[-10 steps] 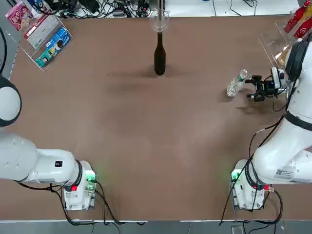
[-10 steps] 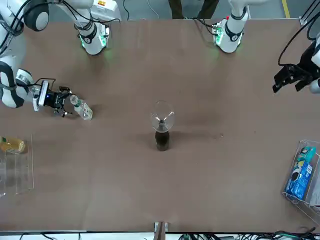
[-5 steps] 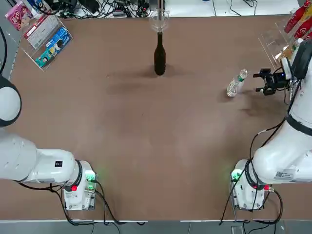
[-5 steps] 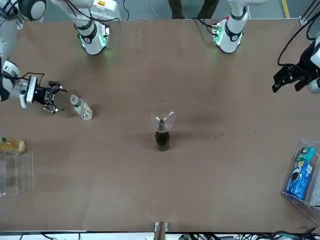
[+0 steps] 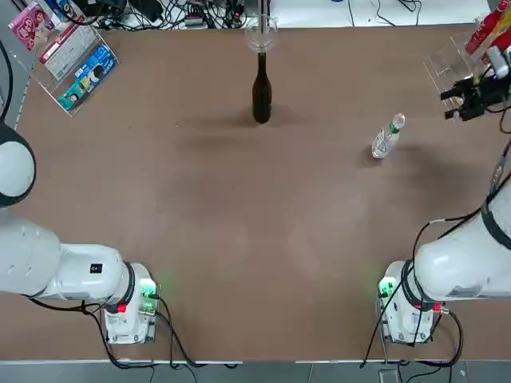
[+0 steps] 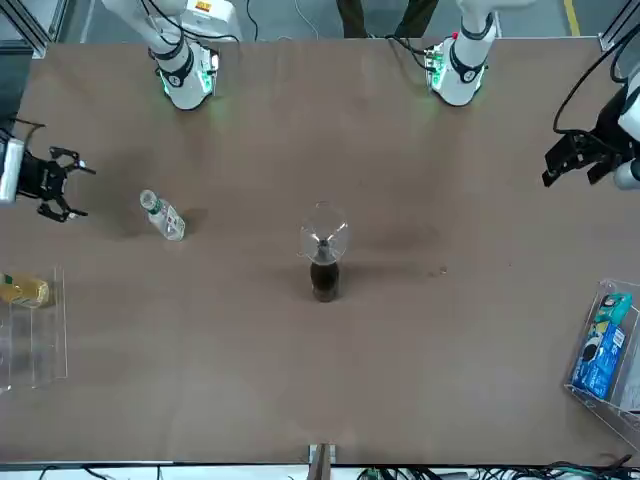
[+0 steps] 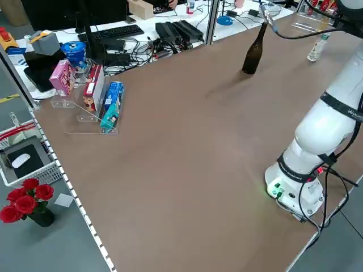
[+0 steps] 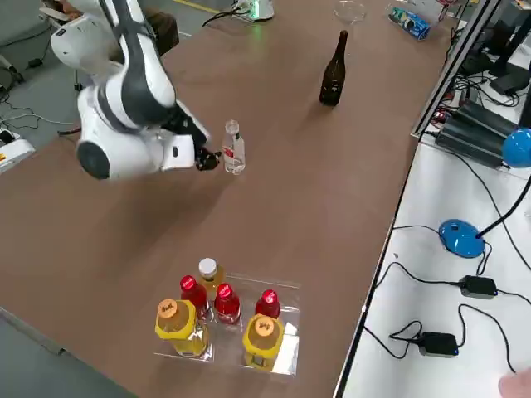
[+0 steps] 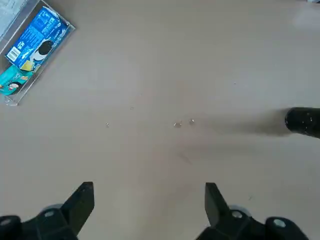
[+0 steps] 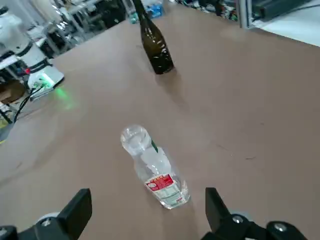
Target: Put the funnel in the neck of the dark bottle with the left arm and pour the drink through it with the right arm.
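Our left fingers (image 9: 149,212) and right fingers (image 10: 149,215) are wide apart; the dark bottle (image 5: 262,100) stands away from both, maybe ready for pouring.

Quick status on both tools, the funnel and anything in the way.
Right tool open, short of drink. Left tool open, off to its side. Funnel in dark bottle. No obstruction seen between right tool and drink.

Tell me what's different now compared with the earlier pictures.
The right gripper has drawn back from the small clear bottle, moving away toward the far right corner, beside the drinks tray; its fingers are open. The bottle stayed standing where it was. The dark bottle, the funnel in its neck and the left gripper look unchanged.
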`<act>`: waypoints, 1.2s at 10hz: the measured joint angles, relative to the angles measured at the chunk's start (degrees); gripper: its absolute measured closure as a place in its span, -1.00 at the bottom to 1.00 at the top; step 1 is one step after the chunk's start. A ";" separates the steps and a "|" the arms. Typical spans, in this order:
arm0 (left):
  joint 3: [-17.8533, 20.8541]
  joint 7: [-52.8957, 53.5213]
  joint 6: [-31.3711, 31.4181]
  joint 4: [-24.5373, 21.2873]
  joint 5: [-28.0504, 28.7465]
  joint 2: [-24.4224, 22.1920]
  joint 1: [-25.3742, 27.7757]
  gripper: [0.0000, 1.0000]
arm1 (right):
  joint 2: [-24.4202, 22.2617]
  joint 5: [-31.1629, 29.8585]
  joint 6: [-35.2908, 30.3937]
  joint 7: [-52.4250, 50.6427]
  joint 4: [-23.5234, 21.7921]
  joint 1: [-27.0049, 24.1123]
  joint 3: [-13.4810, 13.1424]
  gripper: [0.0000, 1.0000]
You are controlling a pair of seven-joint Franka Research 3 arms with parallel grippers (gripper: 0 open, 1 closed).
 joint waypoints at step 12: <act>-0.02 -0.24 0.00 0.30 0.00 0.01 0.01 -0.96 | -22.12 -38.37 -1.87 96.00 15.40 0.24 28.18 -1.00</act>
